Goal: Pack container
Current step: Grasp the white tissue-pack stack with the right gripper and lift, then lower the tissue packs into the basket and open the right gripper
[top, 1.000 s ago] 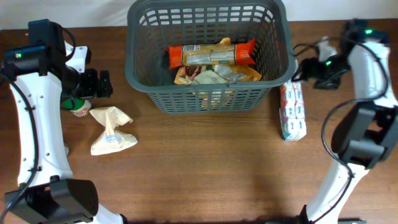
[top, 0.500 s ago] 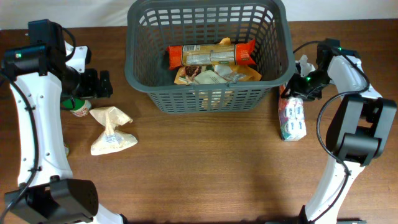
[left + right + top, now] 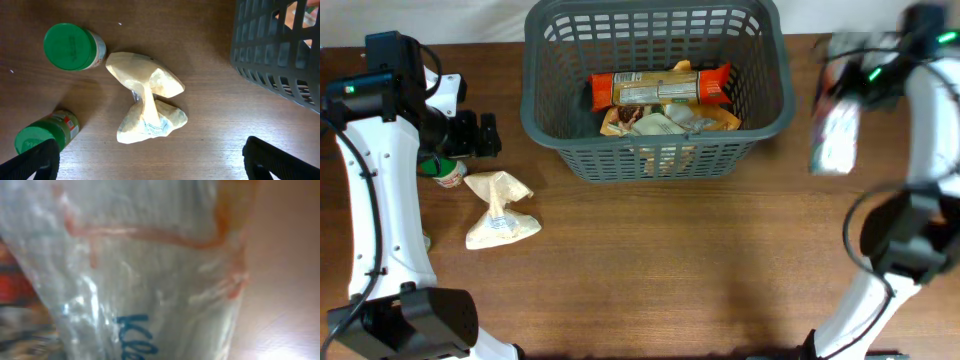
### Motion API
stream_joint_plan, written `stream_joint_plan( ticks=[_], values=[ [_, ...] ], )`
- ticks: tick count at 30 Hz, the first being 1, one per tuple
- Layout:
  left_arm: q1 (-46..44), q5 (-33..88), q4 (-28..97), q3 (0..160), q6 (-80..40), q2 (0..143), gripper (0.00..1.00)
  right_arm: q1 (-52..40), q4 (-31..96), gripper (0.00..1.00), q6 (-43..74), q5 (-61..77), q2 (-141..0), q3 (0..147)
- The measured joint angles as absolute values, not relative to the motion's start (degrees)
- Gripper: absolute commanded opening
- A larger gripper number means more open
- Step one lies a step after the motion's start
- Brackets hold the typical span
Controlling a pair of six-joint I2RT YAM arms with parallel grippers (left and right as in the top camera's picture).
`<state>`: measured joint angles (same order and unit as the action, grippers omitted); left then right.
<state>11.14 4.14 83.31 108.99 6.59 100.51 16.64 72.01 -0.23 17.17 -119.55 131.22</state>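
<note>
Container (image 3: pixel 535 115): sitting centre-rear on the worktop (image 3: pixel 650 260), part-filled with packets (image 3: pixel 660 88).
Right end effector (image 3: pixel 848 88): gripping a blurred plastic-wrapped pack (image 3: pixel 835 135) aloft beside it, likely for loading.
Left end effector (image 3: pixel 488 135): hanging released above a pouch (image 3: pixel 147 97).

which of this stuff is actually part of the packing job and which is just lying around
In the job:
large dark grey slatted plastic basket
white plastic-wrapped pack, held aloft

Lying about, untouched, though perhaps packed later:
cream crumpled bag
green-lidded jar
second green-lidded jar
</note>
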Motion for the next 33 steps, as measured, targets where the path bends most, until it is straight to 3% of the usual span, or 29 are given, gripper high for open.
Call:
stream_joint_plan(
  ticks=[6,11,20,25,33],
  values=[
    [11.1,4.1,83.3,109.0,6.6,100.5,0.99,9.0,73.1,0.04,-8.5,19.4,-105.7,150.0],
    [11.1,4.1,83.3,109.0,6.6,100.5,0.99,-6.7,77.8,0.04,-25.9,24.8,-98.7,154.0],
    [11.1,4.1,83.3,109.0,6.6,100.5,0.99,-21.6,81.0,0.04,-60.7,24.8,-110.6,151.0],
    [11.1,4.1,83.3,109.0,6.6,100.5,0.99,-22.0,80.5,0.04,-65.9,22.1,-119.7,150.6],
    [11.1,4.1,83.3,109.0,6.6,100.5,0.99,-21.8,80.1,0.04,-61.5,20.5,-132.4,150.6]
  ],
)
